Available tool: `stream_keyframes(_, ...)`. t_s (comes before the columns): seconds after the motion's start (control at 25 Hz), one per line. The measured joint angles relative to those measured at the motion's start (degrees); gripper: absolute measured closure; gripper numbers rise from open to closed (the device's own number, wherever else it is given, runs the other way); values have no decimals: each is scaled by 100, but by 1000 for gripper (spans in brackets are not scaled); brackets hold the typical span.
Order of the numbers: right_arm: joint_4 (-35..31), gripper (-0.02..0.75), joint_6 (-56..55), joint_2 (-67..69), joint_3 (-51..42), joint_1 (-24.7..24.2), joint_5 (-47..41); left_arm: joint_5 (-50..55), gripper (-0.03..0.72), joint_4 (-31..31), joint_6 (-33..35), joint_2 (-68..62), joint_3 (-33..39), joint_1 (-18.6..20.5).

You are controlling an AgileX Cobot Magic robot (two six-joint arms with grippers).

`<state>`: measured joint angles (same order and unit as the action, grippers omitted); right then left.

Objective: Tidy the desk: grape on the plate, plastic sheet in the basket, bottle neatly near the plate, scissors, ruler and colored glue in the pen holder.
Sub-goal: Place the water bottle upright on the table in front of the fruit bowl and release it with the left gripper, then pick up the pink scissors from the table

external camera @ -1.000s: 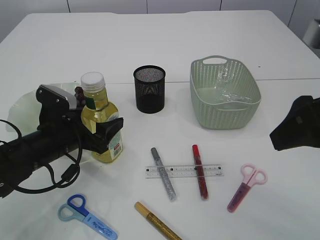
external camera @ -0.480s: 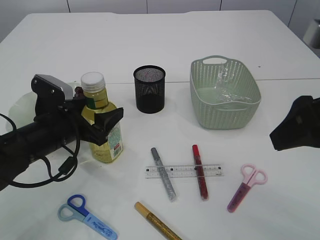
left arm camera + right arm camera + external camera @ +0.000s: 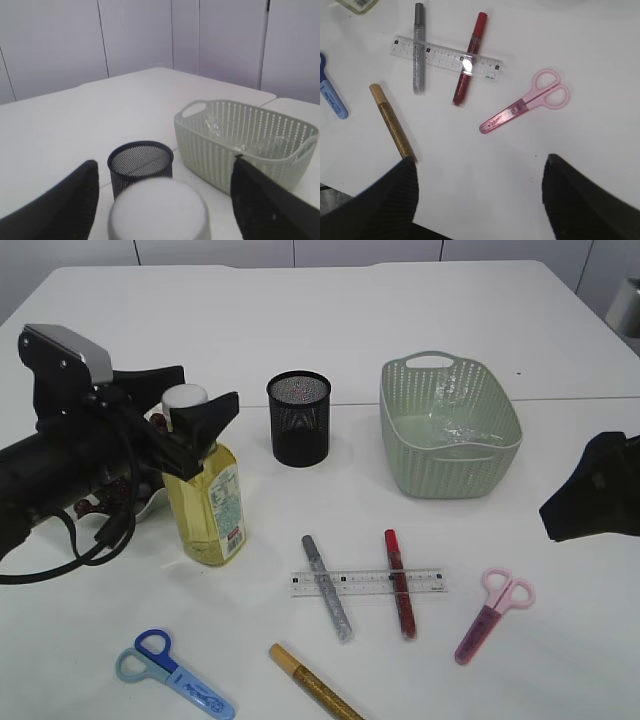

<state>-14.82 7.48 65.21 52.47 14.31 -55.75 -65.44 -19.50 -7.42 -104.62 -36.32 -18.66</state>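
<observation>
The bottle (image 3: 207, 502) of yellow liquid stands upright at the left. Its white cap (image 3: 159, 210) sits between the fingers of my left gripper (image 3: 192, 392), which is open and touches nothing. The plate (image 3: 148, 504) is mostly hidden behind the left arm, and a dark red bit under the arm (image 3: 88, 506) may be the grape. The plastic sheet (image 3: 455, 425) lies in the green basket (image 3: 500, 455). The black mesh pen holder (image 3: 299, 418) is empty. The ruler (image 3: 445, 59), silver (image 3: 419, 47), red (image 3: 469, 72) and gold (image 3: 393, 124) glue and pink scissors (image 3: 527, 102) lie below my open right gripper (image 3: 479, 165).
Blue scissors (image 3: 172, 672) lie at the front left near the table edge. The silver and red glue pens lie across the ruler. My right arm (image 3: 595, 500) hangs at the right edge, above the table. The basket stands right of the pen holder.
My left gripper has risen from the bottle's body to cap height. The bottle stays standing in place. The right arm has not moved.
</observation>
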Motion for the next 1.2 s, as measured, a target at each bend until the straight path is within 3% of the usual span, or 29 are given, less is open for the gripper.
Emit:
stream_keyframes(0.36, 0, 173, 14, 0, 0, 0, 59, 55, 97, 385, 0, 796, 8, 29)
stream_keyframes(0.68, 0, 174, 14, 0, 0, 0, 89, 1094, 97, 795, -34, 1292, 21, 712)
stream_keyframes(0.88, 0, 174, 14, 0, 0, 0, 89, 2154, 105, 976, -69, 1669, 33, 1165)
stream_keyframes(1.08, 0, 173, 22, 0, 0, 0, 89, 3547, 109, 1164, -200, 2034, 36, 1221)
stream_keyframes(1.2, 0, 173, 22, 0, 0, 0, 89, 4954, 121, 1211, -465, 2366, 45, 1221)
